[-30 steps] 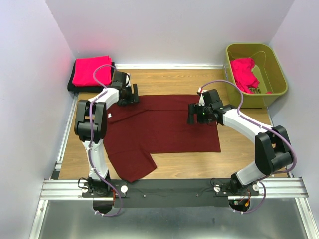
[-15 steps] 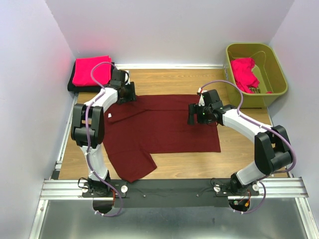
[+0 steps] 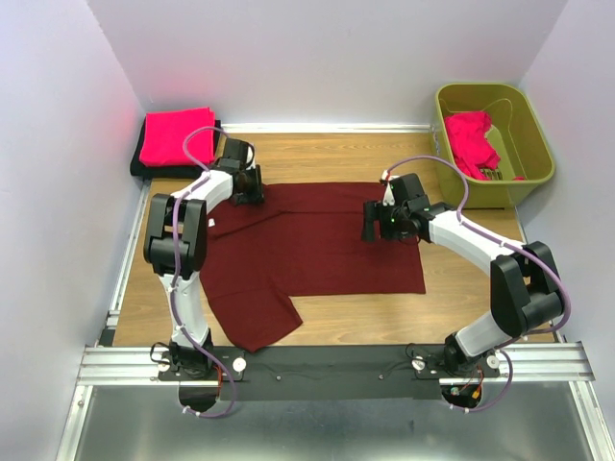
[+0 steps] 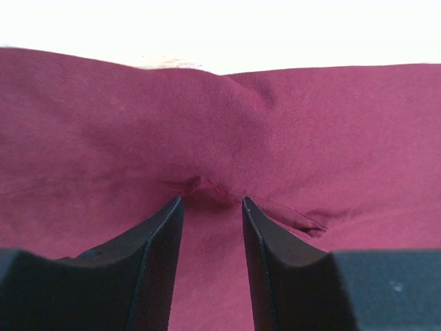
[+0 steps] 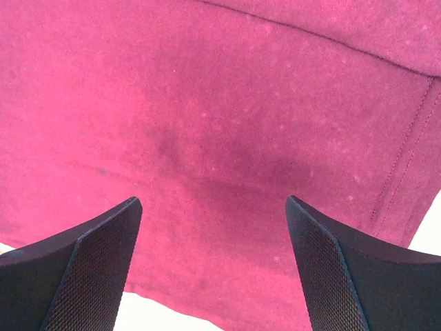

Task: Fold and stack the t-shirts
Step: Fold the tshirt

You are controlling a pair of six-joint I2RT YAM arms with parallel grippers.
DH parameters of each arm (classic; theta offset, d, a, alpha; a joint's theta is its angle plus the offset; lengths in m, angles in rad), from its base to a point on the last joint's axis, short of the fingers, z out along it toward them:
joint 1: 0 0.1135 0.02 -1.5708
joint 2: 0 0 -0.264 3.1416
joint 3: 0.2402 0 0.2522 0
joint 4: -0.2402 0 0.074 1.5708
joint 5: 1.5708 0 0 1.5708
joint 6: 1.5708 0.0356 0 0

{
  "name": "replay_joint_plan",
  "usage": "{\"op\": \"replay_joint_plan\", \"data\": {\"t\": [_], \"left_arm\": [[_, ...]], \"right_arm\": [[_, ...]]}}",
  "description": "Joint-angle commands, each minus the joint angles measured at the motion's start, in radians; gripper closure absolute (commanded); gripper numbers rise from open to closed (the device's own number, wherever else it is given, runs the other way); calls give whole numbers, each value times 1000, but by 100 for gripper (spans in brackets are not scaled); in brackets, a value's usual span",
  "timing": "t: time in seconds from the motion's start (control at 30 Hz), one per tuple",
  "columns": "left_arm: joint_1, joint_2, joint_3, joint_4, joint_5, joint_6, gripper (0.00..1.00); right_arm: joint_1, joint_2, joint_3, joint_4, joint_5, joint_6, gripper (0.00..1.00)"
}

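Maroon t-shirt (image 3: 317,245): soft matte knit, spread flat on wood-grain counter (image 3: 336,158), roughly rectangular. One sleeve flares toward near-left edge.

L gripper (image 3: 252,189) sits at shirt's far-left edge. Wrist view: dark wedge-shaped fingers (image 4: 155,269) partway apart w/ narrow gap. A small ridge of cloth puckers between the tips, creases radiating out. Firm pinch or not: cannot tell.

R gripper (image 3: 371,222) is over shirt's far-right part, near side hem. Its fingers (image 5: 83,269) are spread wide w/ fine-textured pads, nothing between them. Cloth below is smooth; stitched hem line visible at right.

Far-left corner: pinkish-red t-shirt (image 3: 176,136) folded into a neat square, lying on folded black t-shirt (image 3: 144,171).

Far-right: olive-green bin (image 3: 524,115), glossy plastic w/ rounded corners, holds crumpled pinkish-red cloth (image 3: 468,139).
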Motion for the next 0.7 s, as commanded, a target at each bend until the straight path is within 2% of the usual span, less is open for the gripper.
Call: {"op": "replay_joint_plan", "data": {"t": [0.0, 0.07, 0.1, 0.3, 0.47, 0.5, 0.53, 0.57, 0.6, 0.67], "left_arm": [[-8, 34, 32, -16, -37, -11, 57], [-8, 37, 33, -19, -45, -13, 57], [-8, 39, 35, -18, -46, -10, 61], [-9, 53, 35, -19, -65, -14, 61], [-11, 50, 35, -21, -63, -16, 81], [-11, 50, 36, -27, -63, -16, 82], [-11, 46, 35, -32, -59, -14, 92], [-12, 39, 36, -38, -51, -14, 97], [-12, 33, 38, -53, -49, -16, 100], [-17, 7, 36, -68, -63, -22, 100]], "right_arm": [[4, -7, -23, -15, -5, -15, 9], [6, -10, -25, -15, -7, -13, 9], [6, -10, -28, -15, -8, -13, 9], [6, -10, -38, -15, -13, -15, 9], [6, -9, -38, -15, -13, -15, 9], [6, -12, -37, -15, -13, -15, 9], [6, -10, -38, -16, -13, -15, 9], [6, -13, -38, -15, -13, -15, 9], [6, -13, -37, -15, -12, -15, 9], [6, -16, -37, -15, -11, -15, 9]]}}
